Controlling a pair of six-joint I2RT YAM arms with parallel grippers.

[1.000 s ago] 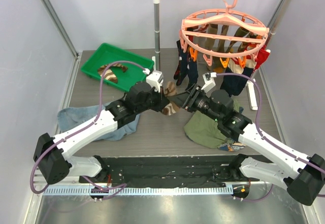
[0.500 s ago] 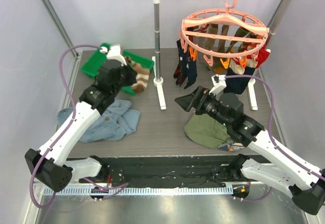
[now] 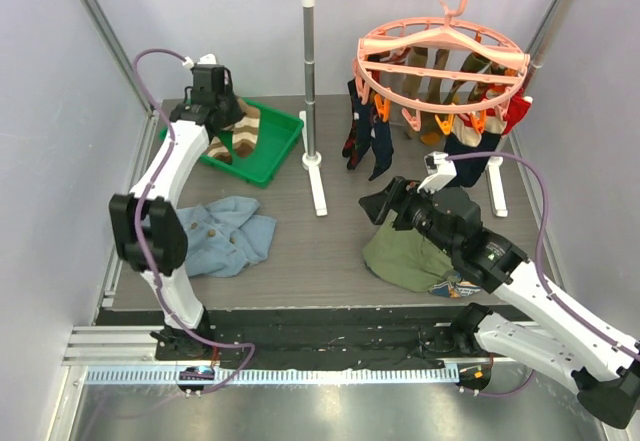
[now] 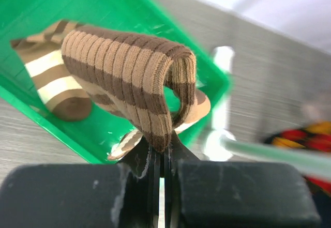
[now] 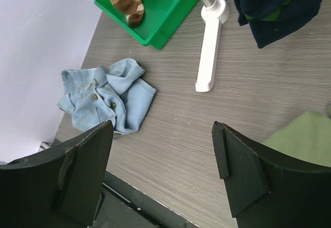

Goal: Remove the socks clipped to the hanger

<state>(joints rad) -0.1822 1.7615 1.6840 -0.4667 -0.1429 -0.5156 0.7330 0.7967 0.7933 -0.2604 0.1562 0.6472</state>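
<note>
The salmon-pink round hanger [image 3: 440, 56] hangs by its hook from the rail. Several socks stay clipped to it: navy ones [image 3: 365, 141] at the left, a red one [image 3: 517, 113] at the right, olive and tan ones behind. My left gripper [image 3: 226, 116] is shut on a brown and tan striped sock [image 4: 129, 73] and holds it over the green tray [image 4: 31, 11]. Another striped sock [image 4: 49, 80] lies in the tray. My right gripper [image 3: 380, 206] is open and empty above the table, below the hanger; in the right wrist view its gripper [image 5: 163, 130] has wide-apart jaws.
A blue denim garment [image 3: 220, 236] lies front left, also in the right wrist view [image 5: 103, 96]. An olive-green garment [image 3: 410, 256] lies under my right arm. The grey-and-white rail stand [image 3: 310, 61] has its white foot [image 5: 209, 47] mid-table. The green tray [image 3: 285, 139] is back left.
My left arm swung from the table's middle to the back left, carrying the striped sock over the green tray. My right gripper let go of that sock and drew back slightly.
</note>
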